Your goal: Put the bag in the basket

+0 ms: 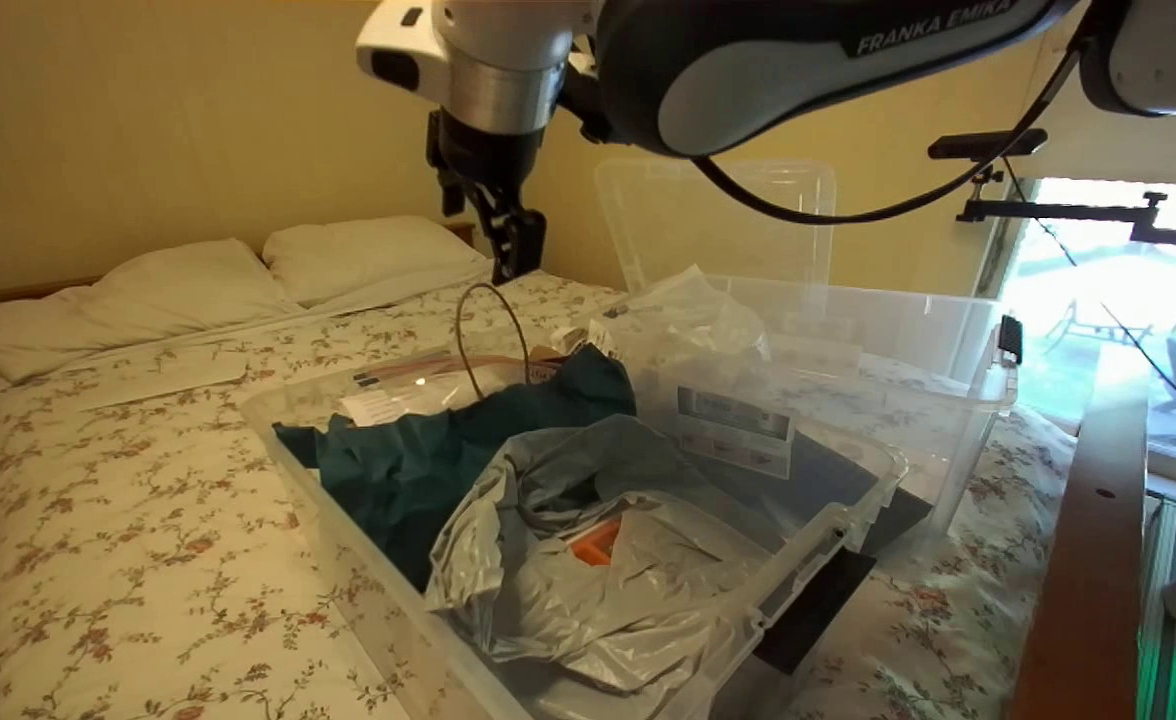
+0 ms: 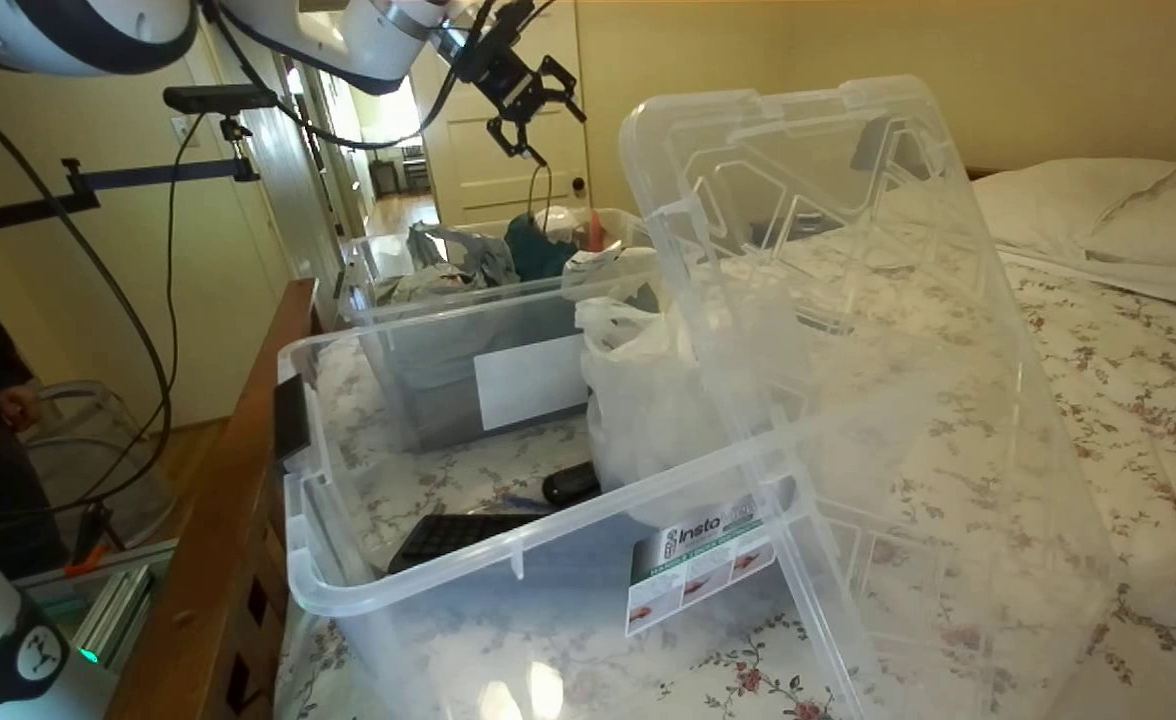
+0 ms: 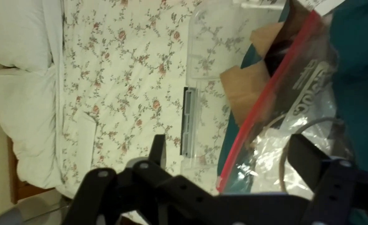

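Wrist view shows jaws spread above one green bag; both exterior views show two clear bins.

A crumpled dark green bag, one thin cord handle arched upright above it, sat inside an open, clear plastic basket. The bag bunched up by one side wall, its lower part hidden.

gripper: spread, above green bag
green bag: inside far bin
white bag: inside near bin
lid: tilted, clear plastic
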### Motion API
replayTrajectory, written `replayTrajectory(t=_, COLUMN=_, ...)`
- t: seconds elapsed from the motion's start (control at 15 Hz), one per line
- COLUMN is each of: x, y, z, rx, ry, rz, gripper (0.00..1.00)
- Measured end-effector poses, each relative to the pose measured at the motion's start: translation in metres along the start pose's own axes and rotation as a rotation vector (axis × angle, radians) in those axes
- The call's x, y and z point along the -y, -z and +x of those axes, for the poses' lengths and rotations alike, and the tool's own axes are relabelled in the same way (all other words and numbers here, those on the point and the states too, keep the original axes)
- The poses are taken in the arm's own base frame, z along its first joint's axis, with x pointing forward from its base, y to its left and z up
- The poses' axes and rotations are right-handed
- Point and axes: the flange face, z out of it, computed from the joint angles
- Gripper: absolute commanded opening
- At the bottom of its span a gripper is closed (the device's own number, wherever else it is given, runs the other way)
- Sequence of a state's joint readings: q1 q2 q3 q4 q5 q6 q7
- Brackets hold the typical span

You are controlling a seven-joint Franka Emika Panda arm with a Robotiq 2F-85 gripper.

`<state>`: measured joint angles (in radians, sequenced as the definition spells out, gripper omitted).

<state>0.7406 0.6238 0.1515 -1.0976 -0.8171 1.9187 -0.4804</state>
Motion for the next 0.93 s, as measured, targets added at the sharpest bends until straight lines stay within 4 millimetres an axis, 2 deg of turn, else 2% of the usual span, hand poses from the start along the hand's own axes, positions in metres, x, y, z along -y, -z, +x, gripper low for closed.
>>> replayTrajectory(t=0.2, x=0.021, y=-0.016, z=0.002, rx=0.035, ry=0.04, rz=0.034, gripper=1.0)
replayTrajectory(t=0.4, x=0.033, y=-0.017, z=0.002, rx=0.055, ry=0.047, rz=0.059, gripper=1.0)
replayTrajectory(t=0.67, x=0.042, y=-0.014, z=-0.003, rx=0.103, ry=-0.016, rz=0.121, gripper=1.0)
replayTrajectory(t=0.93, x=0.05, y=0.006, z=0.003, rx=0.06, ry=-0.085, rz=0.213, gripper=1.0)
